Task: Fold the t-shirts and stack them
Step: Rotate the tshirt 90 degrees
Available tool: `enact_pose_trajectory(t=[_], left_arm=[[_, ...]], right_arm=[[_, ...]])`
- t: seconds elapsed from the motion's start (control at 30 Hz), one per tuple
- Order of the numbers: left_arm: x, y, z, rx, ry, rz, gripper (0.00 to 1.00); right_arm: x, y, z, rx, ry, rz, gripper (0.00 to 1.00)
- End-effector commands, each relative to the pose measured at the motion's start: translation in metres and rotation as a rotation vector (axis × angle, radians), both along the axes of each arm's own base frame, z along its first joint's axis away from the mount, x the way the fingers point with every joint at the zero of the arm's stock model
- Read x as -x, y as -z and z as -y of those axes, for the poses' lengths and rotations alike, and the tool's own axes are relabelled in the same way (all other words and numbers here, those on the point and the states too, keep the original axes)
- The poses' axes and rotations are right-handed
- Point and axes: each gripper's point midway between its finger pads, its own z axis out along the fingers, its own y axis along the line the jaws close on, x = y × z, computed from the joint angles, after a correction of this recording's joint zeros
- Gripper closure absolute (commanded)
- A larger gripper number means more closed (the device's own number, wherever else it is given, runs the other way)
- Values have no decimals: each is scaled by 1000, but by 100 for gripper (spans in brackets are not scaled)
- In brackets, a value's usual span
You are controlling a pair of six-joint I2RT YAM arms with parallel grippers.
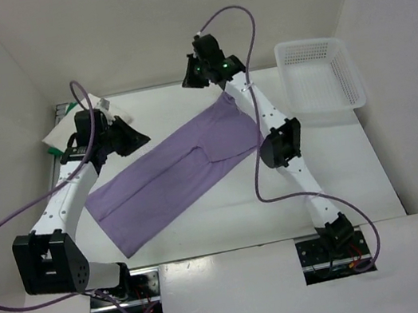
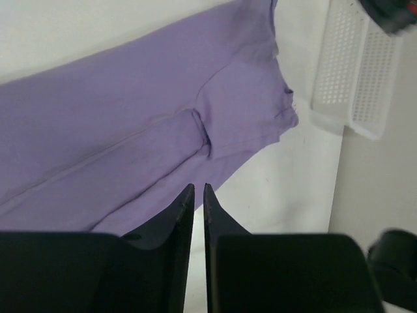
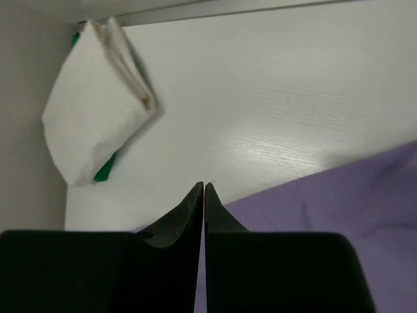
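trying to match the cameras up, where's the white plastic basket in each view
Top external: the basket sits at the right edge of the table, toward the far side.
Left wrist: the basket is in the top right corner.
Right wrist: not in it.
Shared landmark: the purple t-shirt shows in all three views.

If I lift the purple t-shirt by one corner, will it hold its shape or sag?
Probably floppy: the purple t-shirt lies flat with soft creases and a bunched fold mid-body, so it should sag from a single pinch. Likely light, being thin cloth. Pushed, it would probably wrinkle rather than slide whole across the table.
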Motion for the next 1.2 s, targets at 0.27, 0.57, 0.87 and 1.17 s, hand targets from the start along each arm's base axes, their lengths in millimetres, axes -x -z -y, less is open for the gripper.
enact_pose_trajectory(t=[0.27, 0.57, 0.87, 1.17], left_arm=[[-15, 5, -15, -145, 24, 50, 94], [-20, 17, -3, -83, 60, 41, 92], [-21, 18, -1, -83, 86, 49, 90], [-13, 17, 5, -49, 114, 37, 88]], right_arm=[[205, -56, 60, -4, -107, -13, 70], [226, 91, 195, 205, 226, -283, 100], [191, 155, 208, 286, 307, -393, 100], [85, 163, 168, 240, 268, -354, 100]])
